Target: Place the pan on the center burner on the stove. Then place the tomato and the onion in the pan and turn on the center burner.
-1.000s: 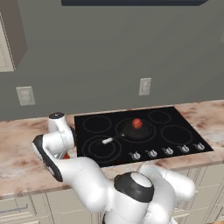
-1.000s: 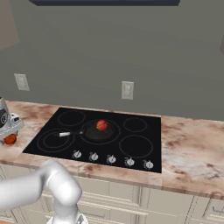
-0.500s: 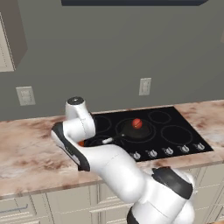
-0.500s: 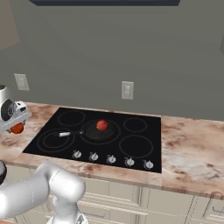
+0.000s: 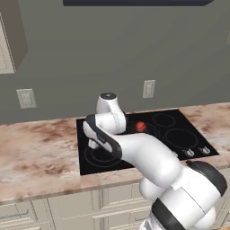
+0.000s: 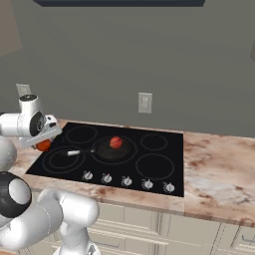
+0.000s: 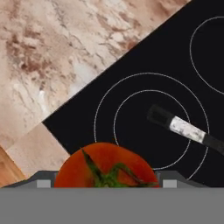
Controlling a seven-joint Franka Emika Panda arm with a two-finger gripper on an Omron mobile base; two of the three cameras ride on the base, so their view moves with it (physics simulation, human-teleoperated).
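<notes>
1. Orange-red and leafy at the crown, the tomato (image 7: 106, 166) is sitting between the wide-spread jaws of the tool (image 6: 44, 141), which is gripping it above the stove (image 6: 164, 164), out at its 9 o'clock edge.
2. Black and shallow, the pan (image 6: 114, 149) is resting on the centre burner, its handle pointing toward 9 o'clock; the silver tip is showing in the hand view at 3 o'clock of the tomato.
3. Pinkish-red, the onion (image 6: 116, 143) is lying inside the pan already.
4. Judging by this, the arm is working the tomato step: pan placed, onion in, tomato in transit.
5. Next, the tool is needing to travel toward 3 o'clock, over the handle, until it is hanging above the pan beside the onion, then lower and let go.
6. Silver knobs (image 6: 126, 181) along the stove's 6 o'clock edge are waiting for the last step; marbled bench (image 6: 219, 169) is flanking the cooktop.
</notes>
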